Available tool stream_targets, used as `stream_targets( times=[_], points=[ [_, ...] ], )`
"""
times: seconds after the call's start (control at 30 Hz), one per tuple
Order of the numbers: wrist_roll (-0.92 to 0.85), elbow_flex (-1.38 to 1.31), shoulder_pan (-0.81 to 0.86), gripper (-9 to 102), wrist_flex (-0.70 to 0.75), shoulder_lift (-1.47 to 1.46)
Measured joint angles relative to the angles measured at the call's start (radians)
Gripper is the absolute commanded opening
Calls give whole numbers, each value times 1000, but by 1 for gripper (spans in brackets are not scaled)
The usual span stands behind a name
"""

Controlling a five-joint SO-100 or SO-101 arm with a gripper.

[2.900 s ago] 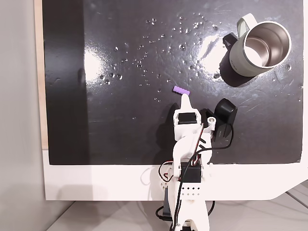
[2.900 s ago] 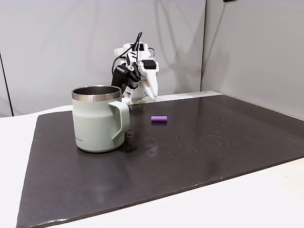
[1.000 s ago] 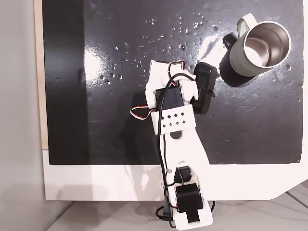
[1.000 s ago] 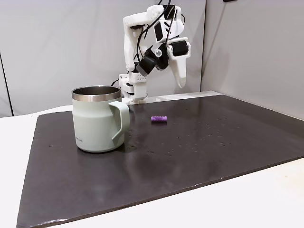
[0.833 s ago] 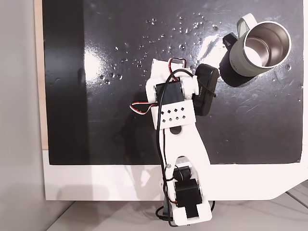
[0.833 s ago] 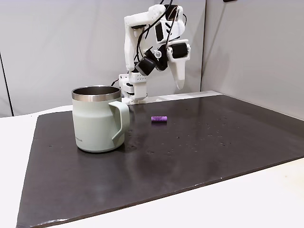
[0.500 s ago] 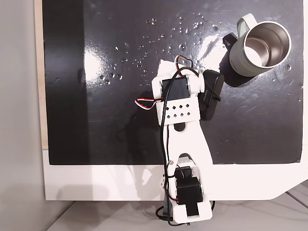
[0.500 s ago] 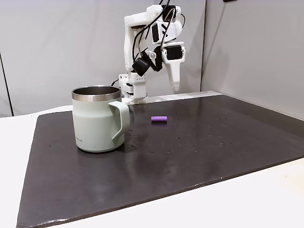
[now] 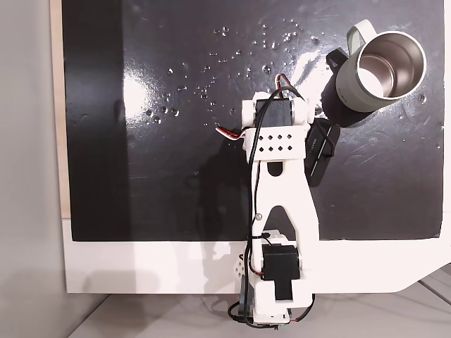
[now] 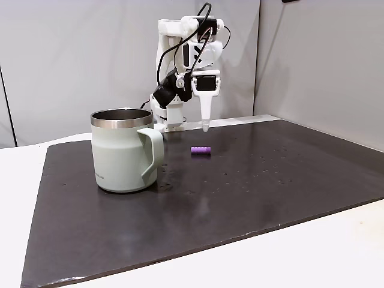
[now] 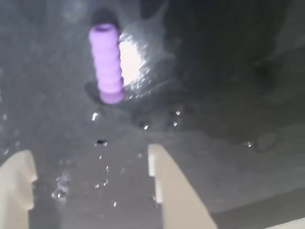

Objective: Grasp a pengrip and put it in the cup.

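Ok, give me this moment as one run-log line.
phase: approach | gripper: open, above mat, empty | small purple ribbed pengrip: lying on dark mat, ungrasped | pale grey-green steel-lined mug: upright, apart from pengrip

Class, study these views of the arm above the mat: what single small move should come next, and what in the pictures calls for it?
Probably a short descent with a slight forward reach. In the wrist view the tool is open, and the pengrip lies flat on the dark mat just beyond its fingertips. The side fixed view shows the tool above the mat, apart from the pengrip.
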Motion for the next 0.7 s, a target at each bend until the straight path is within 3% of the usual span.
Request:
stream_targets(
  times=[0.7],
  points=[
    [-66, 23, -2, 23, -44, -156]
  ],
)
